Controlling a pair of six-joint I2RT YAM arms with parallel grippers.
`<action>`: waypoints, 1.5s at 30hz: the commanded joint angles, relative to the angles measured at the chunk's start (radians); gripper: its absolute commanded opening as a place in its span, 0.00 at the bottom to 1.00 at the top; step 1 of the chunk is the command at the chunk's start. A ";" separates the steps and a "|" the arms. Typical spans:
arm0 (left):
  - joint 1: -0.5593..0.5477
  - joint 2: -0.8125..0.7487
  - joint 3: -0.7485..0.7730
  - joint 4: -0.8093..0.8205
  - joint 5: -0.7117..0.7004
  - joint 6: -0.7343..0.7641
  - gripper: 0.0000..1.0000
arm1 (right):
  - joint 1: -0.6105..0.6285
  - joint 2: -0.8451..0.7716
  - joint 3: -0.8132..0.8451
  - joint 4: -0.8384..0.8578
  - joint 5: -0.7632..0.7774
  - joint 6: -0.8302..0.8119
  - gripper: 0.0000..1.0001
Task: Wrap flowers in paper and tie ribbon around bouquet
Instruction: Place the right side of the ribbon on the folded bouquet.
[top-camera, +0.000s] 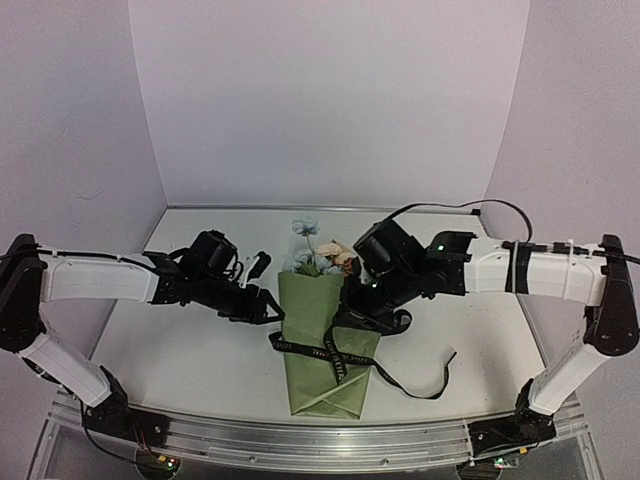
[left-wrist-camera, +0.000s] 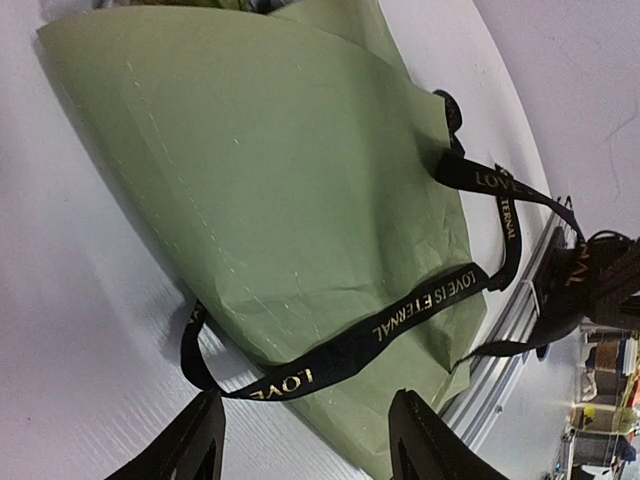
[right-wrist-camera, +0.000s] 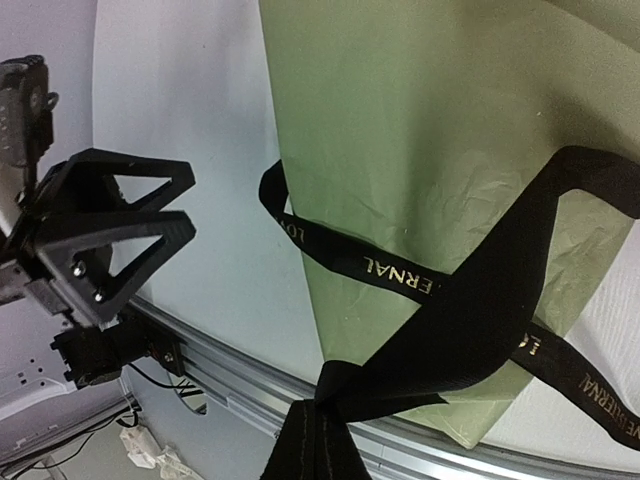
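The paper (top-camera: 310, 312) hides the stems of the flowers (top-camera: 305, 228). The right pincer (right-wrist-camera: 312, 455), pinching the ribbon (right-wrist-camera: 470, 300), is cut off by the right wrist view's lower edge.

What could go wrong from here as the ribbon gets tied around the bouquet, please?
1. The right pincer is shut on the ribbon, which only crosses loosely over the paper. A hard pull might slide it off the near end or drag the paper sideways.
2. The left pincer stands open by the ribbon's loop at the paper's edge. Closing there could catch paper too, creasing or loosening the wrap.
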 joint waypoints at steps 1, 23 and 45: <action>-0.067 0.049 0.069 -0.036 0.013 0.070 0.57 | 0.037 0.039 -0.023 0.120 0.008 0.045 0.00; -0.246 0.371 0.391 -0.362 -0.213 0.325 0.62 | 0.063 -0.063 -0.291 0.257 0.127 0.086 0.00; -0.328 0.436 0.455 -0.436 -0.386 0.345 0.31 | 0.174 -0.127 -0.262 0.140 0.345 -0.062 0.00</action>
